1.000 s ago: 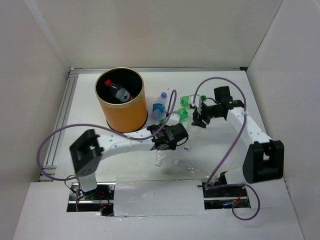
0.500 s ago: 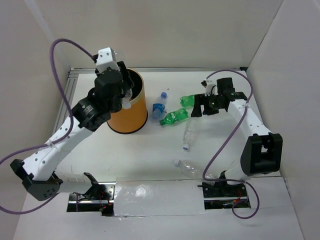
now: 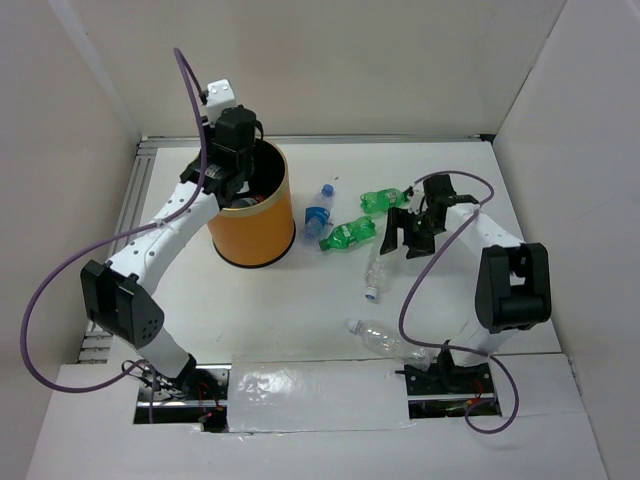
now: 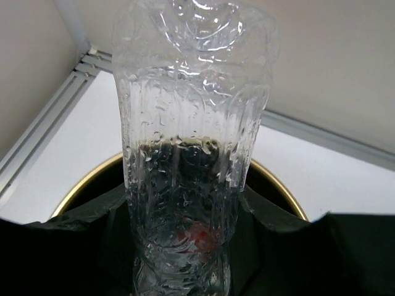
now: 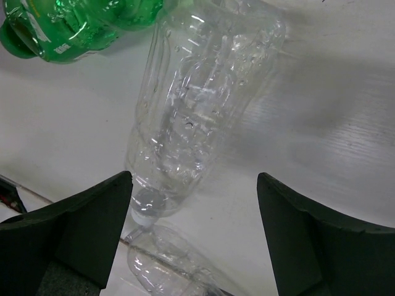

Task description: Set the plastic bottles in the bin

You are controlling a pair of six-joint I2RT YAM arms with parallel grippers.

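- I am holding my left gripper [image 3: 232, 172] over the open top of the tall orange cylindrical bin [image 3: 252, 238], which is standing at the left rear of the white table [image 3: 300, 310].
- My left gripper is gripping a clear ribbed plastic bottle [image 4: 191, 142]. Its dark fingers [image 4: 68, 246] are set narrow and are pressing against both sides of the bottle's lower part.
- The gripped bottle is extending out from the fingers above the bin's black interior, with the thin pale rim [image 4: 80, 192] showing behind it. A red patch is showing through the bottle wall; I cannot tell what it is.
- A small clear plastic bottle with a blue label [image 3: 319, 208] is lying on the table near the bin's right side.
- A green see-through plastic bottle [image 3: 348, 233] is lying just right of the blue-labelled one, and a second green bottle [image 3: 380, 199] is lying behind it, further right.
- A plain clear plastic bottle [image 3: 375, 265] is lying in front of the green pair, cap end toward the near edge.
- My right gripper [image 3: 405, 245] is hovering by this plain bottle with jaws spread wide, gripping nothing. In the wrist view the bottle's capped end is showing between the fingers [image 5: 86, 228] with gaps on both sides.
- Another clear crumpled bottle [image 3: 385, 340] is lying near the table's front edge, close to my right arm's base.
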